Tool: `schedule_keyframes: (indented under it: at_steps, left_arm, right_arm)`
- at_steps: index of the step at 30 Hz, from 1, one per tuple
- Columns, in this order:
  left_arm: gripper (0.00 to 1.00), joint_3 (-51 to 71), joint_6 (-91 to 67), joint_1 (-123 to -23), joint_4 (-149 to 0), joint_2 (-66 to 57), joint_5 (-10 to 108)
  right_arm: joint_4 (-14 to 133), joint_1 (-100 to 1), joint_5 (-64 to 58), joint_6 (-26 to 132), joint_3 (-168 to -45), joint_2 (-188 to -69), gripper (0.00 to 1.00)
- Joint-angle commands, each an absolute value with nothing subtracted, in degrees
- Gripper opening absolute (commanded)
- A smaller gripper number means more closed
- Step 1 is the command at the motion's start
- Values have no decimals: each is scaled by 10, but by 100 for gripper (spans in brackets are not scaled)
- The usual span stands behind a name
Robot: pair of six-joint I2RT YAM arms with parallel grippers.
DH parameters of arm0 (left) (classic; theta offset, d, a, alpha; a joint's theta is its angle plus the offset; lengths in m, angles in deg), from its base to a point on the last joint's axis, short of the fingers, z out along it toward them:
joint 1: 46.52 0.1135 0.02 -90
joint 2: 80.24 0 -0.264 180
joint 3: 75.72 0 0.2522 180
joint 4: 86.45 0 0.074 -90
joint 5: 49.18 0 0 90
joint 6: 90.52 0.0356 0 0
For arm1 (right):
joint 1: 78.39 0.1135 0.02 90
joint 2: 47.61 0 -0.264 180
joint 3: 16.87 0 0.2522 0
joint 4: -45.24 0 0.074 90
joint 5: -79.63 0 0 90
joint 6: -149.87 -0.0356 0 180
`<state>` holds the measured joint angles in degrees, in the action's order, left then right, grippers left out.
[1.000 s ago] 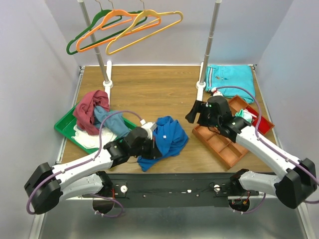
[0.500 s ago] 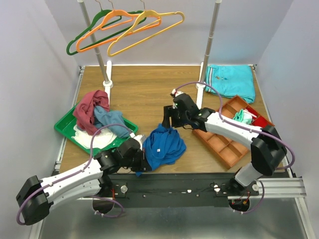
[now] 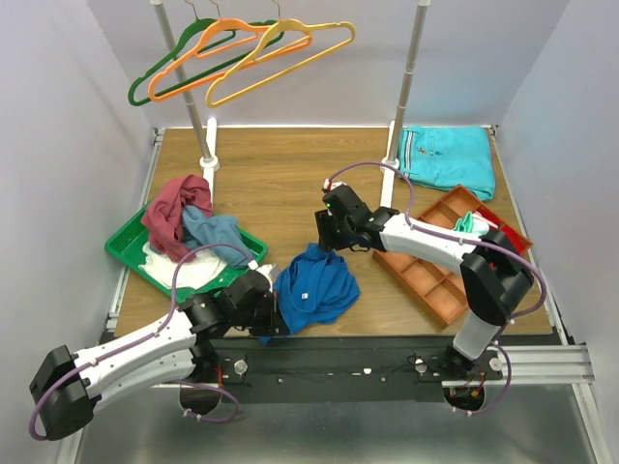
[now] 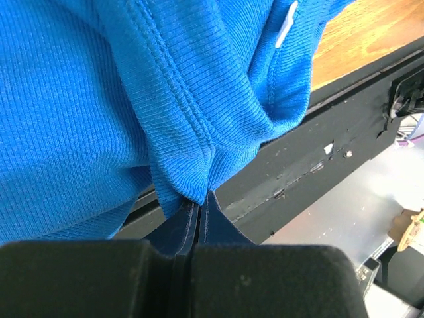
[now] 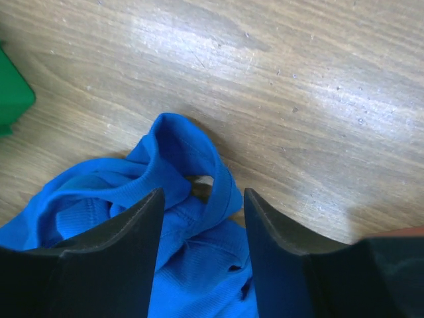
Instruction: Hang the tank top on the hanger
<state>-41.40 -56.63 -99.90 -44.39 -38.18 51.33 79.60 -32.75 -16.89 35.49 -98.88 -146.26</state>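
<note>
The wooden table (image 3: 290, 184) bears the crumpled tank top (image 3: 314, 288). The left wrist view shows the left gripper (image 4: 197, 209) clenched on its folded hem; the right gripper (image 5: 203, 194) hangs spread above its far strap loop.

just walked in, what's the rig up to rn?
The left gripper is shut on a hem of the blue tank top, which lies bunched on the table near the front edge. The right gripper is open, poised over the top's far fold with nothing grasped. The yellow hanger hangs bare on the rack at the back, so the top is not yet on it.
</note>
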Motion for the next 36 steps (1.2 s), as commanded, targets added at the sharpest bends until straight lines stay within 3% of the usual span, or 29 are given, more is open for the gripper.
schedule_keyframes:
  at_steps: [1,8,11,12,13,20,24,31,36]
  left_arm:
    - [0,-395,-569,-1003,-418,-385,495]
    - [0,-323,-529,-1002,-368,-375,413]
    - [0,-288,-518,-1002,-352,-364,373]
    - [0,-279,-509,-1002,-349,-362,361]
    - [0,-250,-501,-1002,-342,-359,329]
    - [0,-12,-387,-995,-299,-282,120]
    - [0,118,-318,-980,-347,-240,66]
    - [0,329,-204,-942,-484,-193,119]
    - [0,424,-153,-941,-505,-163,162]
  right_arm:
    - [803,-328,-157,340,-981,-1491,53]
    - [785,-328,-134,325,-962,-1493,49]
    - [804,-328,-158,321,-980,-1483,20]
    - [818,-328,-172,319,-987,-1475,5]
    - [824,-328,-184,319,-995,-1467,1]
    - [884,-328,-363,339,-1141,-1373,1]
    - [884,-329,-454,369,-1266,-1340,1]
    - [874,-330,-541,454,-1484,-1349,1]
    - [833,-330,-548,484,-1519,-1328,1]
